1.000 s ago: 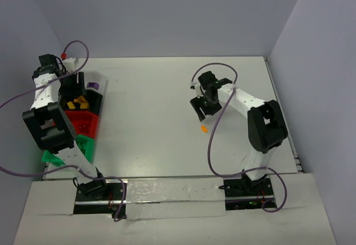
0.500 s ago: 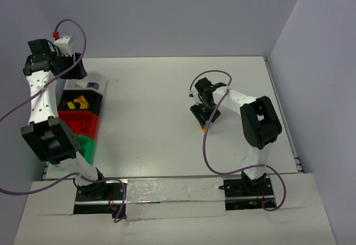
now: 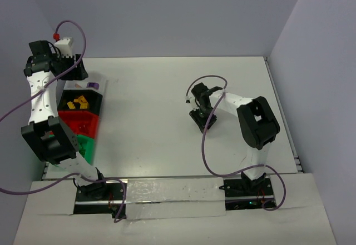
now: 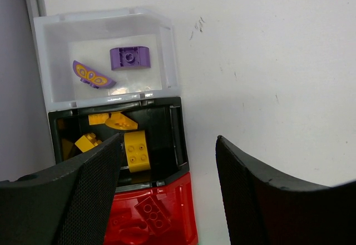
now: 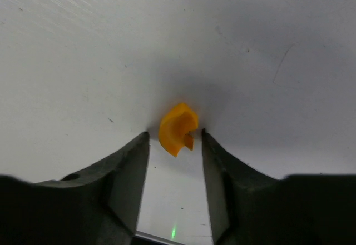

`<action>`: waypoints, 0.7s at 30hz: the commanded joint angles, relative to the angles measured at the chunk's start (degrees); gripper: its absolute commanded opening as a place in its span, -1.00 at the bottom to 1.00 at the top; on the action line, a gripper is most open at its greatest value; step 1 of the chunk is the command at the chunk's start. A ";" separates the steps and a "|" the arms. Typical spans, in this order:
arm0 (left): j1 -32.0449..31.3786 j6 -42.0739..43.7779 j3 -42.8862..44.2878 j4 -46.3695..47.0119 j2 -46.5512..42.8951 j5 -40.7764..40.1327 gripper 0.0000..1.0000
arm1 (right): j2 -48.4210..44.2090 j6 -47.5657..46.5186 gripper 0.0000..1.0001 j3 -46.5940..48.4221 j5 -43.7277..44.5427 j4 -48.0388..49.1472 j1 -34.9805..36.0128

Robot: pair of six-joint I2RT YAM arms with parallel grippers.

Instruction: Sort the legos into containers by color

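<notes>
My right gripper (image 5: 174, 135) is low on the table with its jaws open, and a small rounded orange lego (image 5: 178, 127) sits between the fingertips with a narrow gap on each side. In the top view the right gripper (image 3: 201, 119) hides that piece. My left gripper (image 4: 168, 139) is open and empty, held high over the row of containers at the far left (image 3: 68, 67). The clear bin (image 4: 100, 15) holds two purple pieces (image 4: 129, 58). The black bin (image 4: 176, 134) holds several yellow pieces (image 4: 136, 150). The red bin (image 4: 188, 211) holds red bricks (image 4: 151, 211).
A green bin (image 3: 86, 145) ends the row nearest the left arm's base. The bins lie along the table's left edge by the wall. The right arm's purple cable (image 3: 207, 145) loops over the table in front of it.
My right gripper has come down around the orange lego, which lay uncovered on the table a second ago. My left arm has lifted up and back from the bins.
</notes>
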 commanded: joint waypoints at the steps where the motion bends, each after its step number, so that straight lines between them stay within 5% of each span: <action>1: 0.08 -0.68 0.46 1.39 -2.66 1.98 0.47 | 0.77 -0.44 -0.14 -0.55 0.23 1.75 0.47; 5: 0.08 -0.80 0.14 2.02 -3.48 2.95 0.46 | 1.86 -0.76 -0.32 -0.20 0.32 2.29 0.77; 10: -0.18 -1.04 -1.31 2.45 -5.08 7.65 0.48 | 1.06 -0.92 -0.97 2.63 -4.69 0.12 1.04; 15: -1.28 -2.65 -7.81 6.77 -9.10 15.80 0.48 | -3.94 1.58 -1.00 9.92 -19.41 -0.69 -0.10; 21: -9.92 -7.15 -19.80 14.78 -16.44 21.61 0.50 | -2.00 30.17 -1.00 19.24 -37.16 10.21 -2.55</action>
